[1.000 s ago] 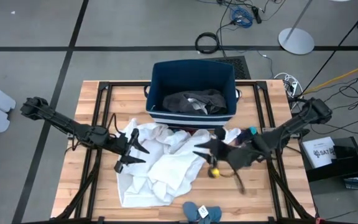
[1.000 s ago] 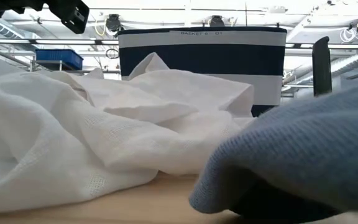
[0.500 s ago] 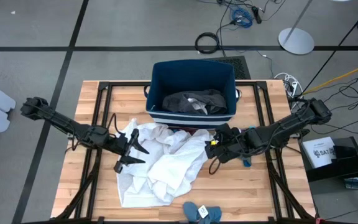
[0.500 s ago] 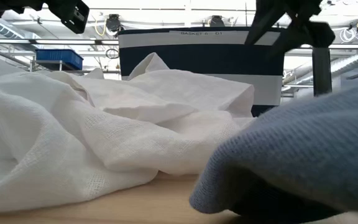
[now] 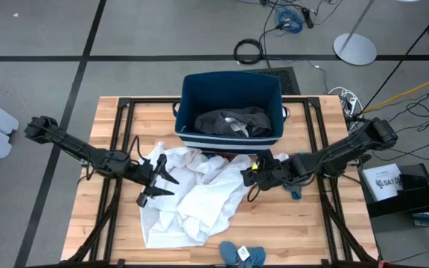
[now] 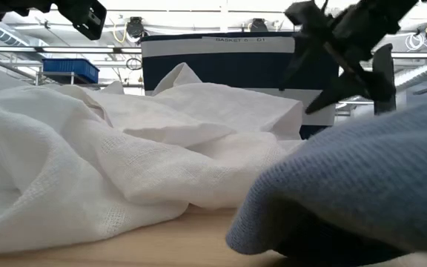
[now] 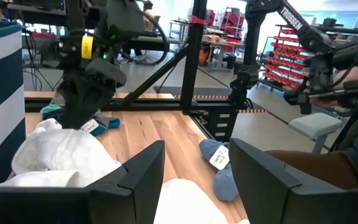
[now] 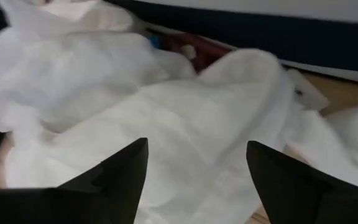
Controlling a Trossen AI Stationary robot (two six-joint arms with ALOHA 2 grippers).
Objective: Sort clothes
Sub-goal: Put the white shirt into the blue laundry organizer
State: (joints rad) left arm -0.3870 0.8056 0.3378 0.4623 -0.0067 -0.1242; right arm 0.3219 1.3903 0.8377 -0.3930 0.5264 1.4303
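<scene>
Clothes first: from above, your white garment (image 5: pixel 192 190) sprawls in front of the navy bin (image 5: pixel 232 112), a grey piece (image 5: pixel 233 121) already inside. Right gripper (image 5: pixel 253 175) has swung in to the pile's bin-side edge, fingers now spread and empty; left gripper (image 5: pixel 157 181) waits spread opposite. Low down, right gripper (image 6: pixel 325 55) hangs before the bin, cloth nearer you. Right wrist: white cloth just ahead.

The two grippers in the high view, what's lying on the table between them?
In the high view, the large white garment fills the stretch between the left gripper and the right gripper; both are open and empty.
</scene>
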